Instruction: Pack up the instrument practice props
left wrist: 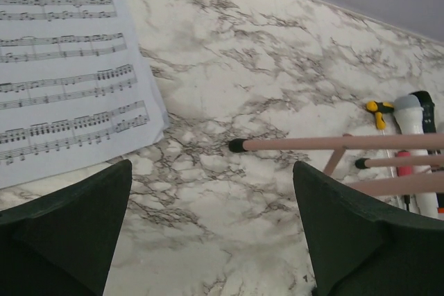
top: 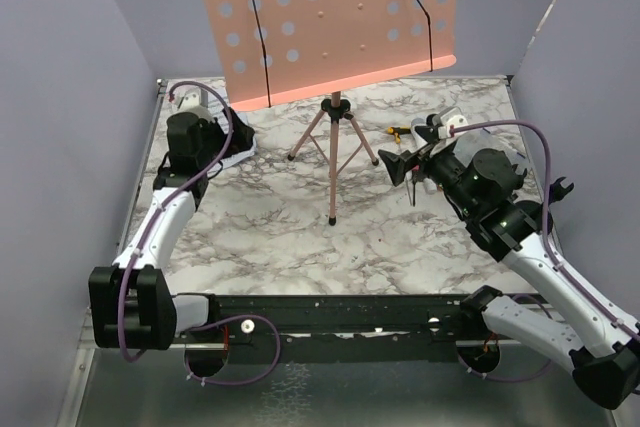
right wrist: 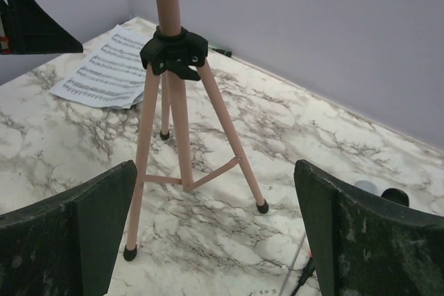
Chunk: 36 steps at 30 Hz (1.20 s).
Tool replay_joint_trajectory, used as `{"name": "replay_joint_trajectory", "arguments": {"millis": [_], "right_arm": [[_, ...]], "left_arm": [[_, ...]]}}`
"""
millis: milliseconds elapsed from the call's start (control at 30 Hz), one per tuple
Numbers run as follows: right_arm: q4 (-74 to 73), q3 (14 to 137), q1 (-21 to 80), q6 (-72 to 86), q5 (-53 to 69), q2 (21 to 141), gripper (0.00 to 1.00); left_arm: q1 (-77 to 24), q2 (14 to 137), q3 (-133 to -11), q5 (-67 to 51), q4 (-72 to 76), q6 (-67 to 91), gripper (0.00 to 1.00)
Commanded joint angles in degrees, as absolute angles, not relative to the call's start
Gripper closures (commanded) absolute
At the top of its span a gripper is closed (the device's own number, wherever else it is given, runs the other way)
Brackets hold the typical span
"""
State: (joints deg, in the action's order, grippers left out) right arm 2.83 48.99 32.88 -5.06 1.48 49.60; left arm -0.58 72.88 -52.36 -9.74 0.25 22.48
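Marbled tabletop (top: pixel 300 247) carries everything: your right end effector (right wrist: pixel 214 166), jaws spread and empty, faces the pink music rest (right wrist: pixel 173 102) just ahead; nudge one leg and the top-heavy board (top: pixel 330 17) could topple. Likewise released, your left end effector (left wrist: pixel 211 168) hovers beside the sheet-music pages (left wrist: pixel 62 67).

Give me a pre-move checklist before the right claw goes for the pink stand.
1. Right claw open and empty: ok.
2. Left claw open and empty: ok.
3. Pink stand upright, three feet on the table: ok.
4. Stand legs framed by the right claw in the right wrist view: ok.
5. Sheet music flat on the table, none on the board: ok.
6. White microphone clear of the approach path: cannot tell.
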Motion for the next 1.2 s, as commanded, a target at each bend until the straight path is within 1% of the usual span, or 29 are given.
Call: {"name": "replay_joint_trajectory", "arguments": {"millis": [0, 333, 533, 667, 800, 1000, 1167], "right_arm": [[11.46, 46.15, 32.64, -2.57, 5.59, 51.29, 0.0], [21.83, 43.1, 32.61, -0.87, 6.31, 55.76, 0.0], [28.38, 41.18, 32.61, -0.18, 8.19, 57.98, 0.0], [30.36, 40.45, 32.61, 2.18, 8.72, 59.7, 0.0], [33.63, 39.11, 32.61, 3.58, 8.84, 60.99, 0.0], [35.97, 36.72, 32.61, 4.02, 9.26, 62.42, 0.01], [37.84, 34.67, 32.61, 4.32, 10.4, 63.13, 0.03]], "left_arm": [[-5.74, 66.12, -46.33, -13.79, 8.56, 22.05, 0.02], [-16.19, 58.0, -35.16, -15.21, 24.74, 18.17, 0.04], [-20.85, 56.97, -31.41, -17.26, 34.69, 15.19, 0.04], [-23.34, 58.17, -31.51, -17.6, 40.91, 14.93, 0.04], [-27.02, 60.52, -34.42, -15.15, 43.58, 13.25, 0.05], [-34.71, 64.24, -37.34, -4.42, 47.29, 7.72, 0.07], [-35.82, 65.94, -36.29, -1.16, 50.11, 6.02, 0.05]]}}
